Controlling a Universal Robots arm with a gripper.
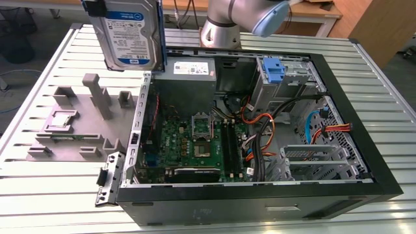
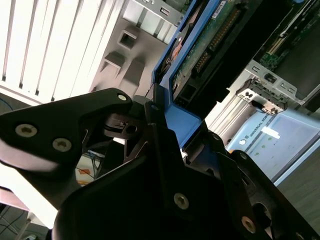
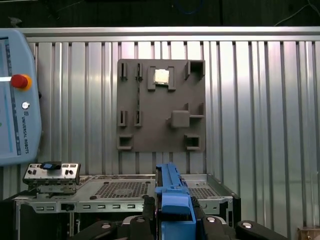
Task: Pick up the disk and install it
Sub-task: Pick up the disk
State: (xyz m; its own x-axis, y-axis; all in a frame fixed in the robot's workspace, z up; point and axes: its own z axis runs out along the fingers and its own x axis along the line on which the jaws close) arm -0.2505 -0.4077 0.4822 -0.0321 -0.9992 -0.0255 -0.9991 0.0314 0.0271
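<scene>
Item: silver rectangular disk (image 1: pixel 130 36) in blue plastic bracket, aloft over the case wall at the exterior view's left. Long axis near upright, label facing outward.
Black gripper (image 2: pixel 172 127): pinching the disk's bracket.
Open black computer case (image 1: pixel 383 180): holds green motherboard (image 1: pixel 195 141) and grey power supply box (image 1: pixel 188 68).

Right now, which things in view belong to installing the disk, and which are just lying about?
Job in hand:
disk, raised above the table
gripper, fingers shut on the disk's blue bracket
open computer case

Lying about:
grey holder plate
square silver chip seated in it
teach pendant
slatted table
</scene>
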